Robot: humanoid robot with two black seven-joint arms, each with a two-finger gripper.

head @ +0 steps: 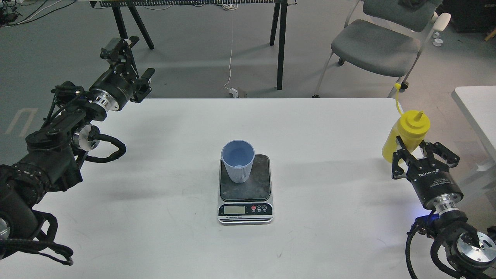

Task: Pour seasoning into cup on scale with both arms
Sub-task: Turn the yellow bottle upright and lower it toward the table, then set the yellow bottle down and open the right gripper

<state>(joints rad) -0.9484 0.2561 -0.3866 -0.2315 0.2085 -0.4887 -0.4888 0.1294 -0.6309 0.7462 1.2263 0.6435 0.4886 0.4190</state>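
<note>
The light-blue cup stands upright on the back left of the dark scale at the table's middle. The scale's display faces me. My right gripper is at the table's right edge, shut on the lower part of the yellow seasoning bottle. The bottle is upright, nozzle up, with its cap strap sticking up. It is far to the right of the cup. My left gripper is open and empty, raised over the table's back left corner.
A grey chair stands behind the table's right side. A second white table is at the far right. Black table legs stand on the floor behind the white table.
</note>
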